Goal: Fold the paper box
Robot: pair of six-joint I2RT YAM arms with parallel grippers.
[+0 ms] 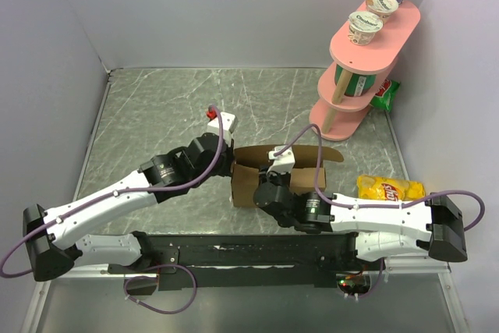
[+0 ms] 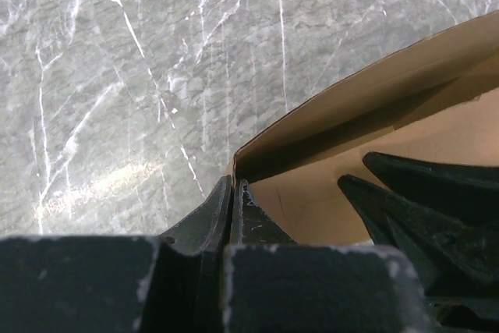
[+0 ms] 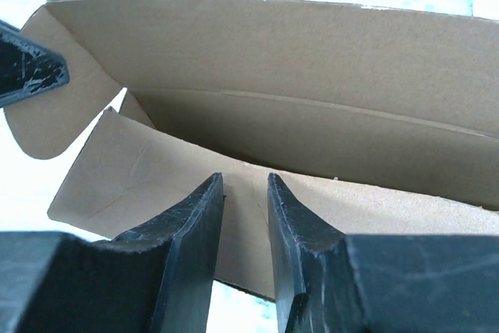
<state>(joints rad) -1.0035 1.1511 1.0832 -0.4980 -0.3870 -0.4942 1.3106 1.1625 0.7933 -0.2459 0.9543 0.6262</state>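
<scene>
At the centre of the marble surface (image 1: 156, 107), between the two arms, the paper box (image 1: 248, 185) sits partly folded, its long rear panel raised and ending in a rounded tab at the right. The left fingers (image 2: 218, 208) are pressed fully together, pinching the corner edge of a box wall. The right fingers (image 3: 195, 232) stand narrowly apart outside the box's near wall, with bare cardboard showing in the gap.
</scene>
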